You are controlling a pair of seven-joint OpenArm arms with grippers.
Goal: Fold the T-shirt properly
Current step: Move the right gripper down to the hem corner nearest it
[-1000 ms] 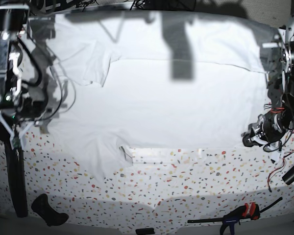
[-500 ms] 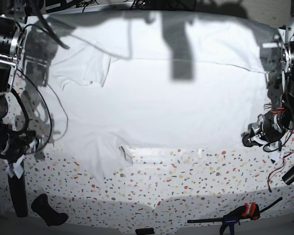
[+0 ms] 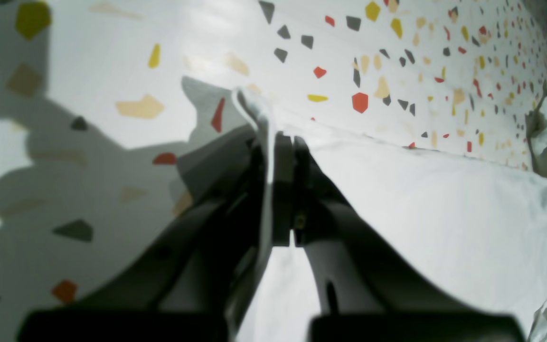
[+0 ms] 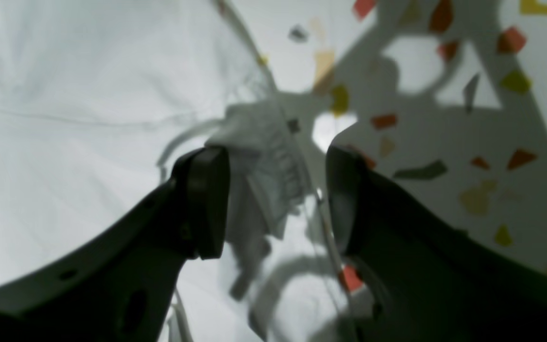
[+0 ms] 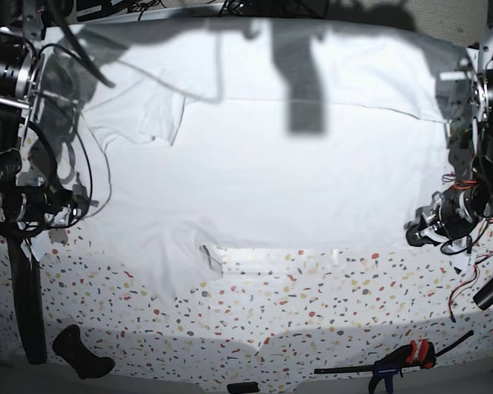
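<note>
The white T-shirt [image 5: 271, 172] lies spread over the far half of the speckled tabletop [image 5: 312, 304], with one sleeve at the near left and one at the far left. My left gripper [image 5: 416, 232] at the shirt's right edge is shut on the cloth. In the left wrist view, its tips [image 3: 278, 137] pinch a raised fold of the T-shirt [image 3: 444, 213]. My right gripper [image 5: 66, 205] is at the shirt's left edge. In the right wrist view it is open [image 4: 273, 190] and straddles a bunched bit of the T-shirt [image 4: 64, 118] without closing on it.
A black and orange clamp [image 5: 403, 361] lies at the near right edge. A black object [image 5: 82, 353] lies at the near left, and a small black item [image 5: 242, 387] at the front edge. Loose red wires [image 5: 468, 279] hang by the left arm.
The right arm came down at the shirt's left edge. The far left sleeve shifted a little. The left arm has not moved.
</note>
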